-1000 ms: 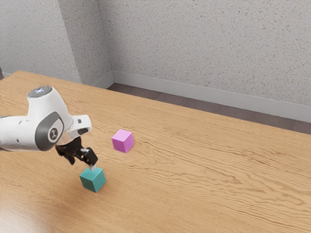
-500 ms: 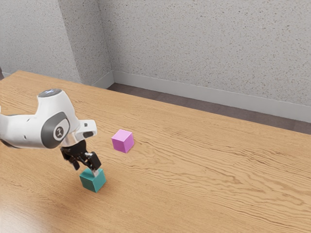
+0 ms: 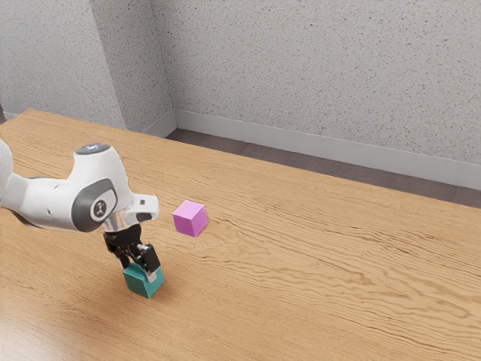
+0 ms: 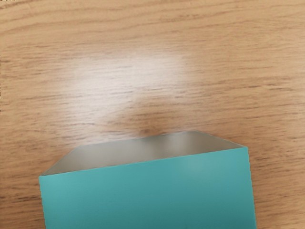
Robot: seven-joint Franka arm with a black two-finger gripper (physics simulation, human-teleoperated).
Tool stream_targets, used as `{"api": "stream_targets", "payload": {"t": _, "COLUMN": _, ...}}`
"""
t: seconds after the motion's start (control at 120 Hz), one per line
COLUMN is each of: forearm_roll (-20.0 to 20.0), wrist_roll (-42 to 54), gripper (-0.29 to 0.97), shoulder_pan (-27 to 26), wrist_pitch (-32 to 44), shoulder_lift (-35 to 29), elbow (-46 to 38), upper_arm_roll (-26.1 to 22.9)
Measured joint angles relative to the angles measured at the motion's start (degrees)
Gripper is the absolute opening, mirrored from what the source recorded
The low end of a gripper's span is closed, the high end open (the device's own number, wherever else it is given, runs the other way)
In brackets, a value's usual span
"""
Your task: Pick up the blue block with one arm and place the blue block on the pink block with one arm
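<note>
Blue block at the jaws, grasp step in hand

The blue block (image 3: 141, 283) (its colour is closer to teal) rests on the desk (image 3: 316, 256) directly below the jaws, which are low over its top. I cannot tell if they stand apart or already press on it. To do this step well, I think the jaws should be centred on the block, square to two opposite faces, and close firmly before any lift. The pink block (image 3: 189, 218) lies apart from the jaws, toward the exterior view's right.
</note>
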Motion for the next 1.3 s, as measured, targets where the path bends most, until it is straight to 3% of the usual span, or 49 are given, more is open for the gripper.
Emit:
{"api": "stream_targets", "payload": {"t": 0.25, "forearm_roll": 2.3, "wrist_roll": -0.9, "gripper": 0.64, "shoulder_pan": -0.1, "wrist_pitch": -0.1, "shoulder_lift": 1.5, "elbow": 0.9, "upper_arm_roll": 0.0}}
{"api": "stream_targets", "payload": {"t": 0.608, "forearm_roll": 3.1, "wrist_roll": -2.1, "gripper": 0.37, "shoulder_pan": 0.0, "wrist_pitch": -0.1, "shoulder_lift": 1.9, "elbow": 1.0, "upper_arm_roll": 0.1}}
{"api": "stream_targets", "payload": {"t": 1.042, "forearm_roll": 5.1, "wrist_roll": -4.6, "gripper": 0.29, "shoulder_pan": 0.0, "wrist_pitch": -1.7, "shoulder_lift": 0.2, "elbow": 1.8, "upper_arm_roll": 0.1}}
{"api": "stream_targets", "payload": {"t": 1.167, "forearm_roll": 5.3, "wrist_roll": -5.3, "gripper": 0.27, "shoulder_pan": -0.1, "wrist_pitch": -6.4, "shoulder_lift": 1.4, "elbow": 12.4, "upper_arm_roll": 0.1}}
{"api": "stream_targets", "payload": {"t": 1.3, "forearm_roll": 5.4, "wrist_roll": -6.2, "gripper": 0.28, "shoulder_pan": -0.8, "wrist_pitch": -13.6, "shoulder_lift": 9.5, "elbow": 27.0, "upper_arm_roll": 0.5}}
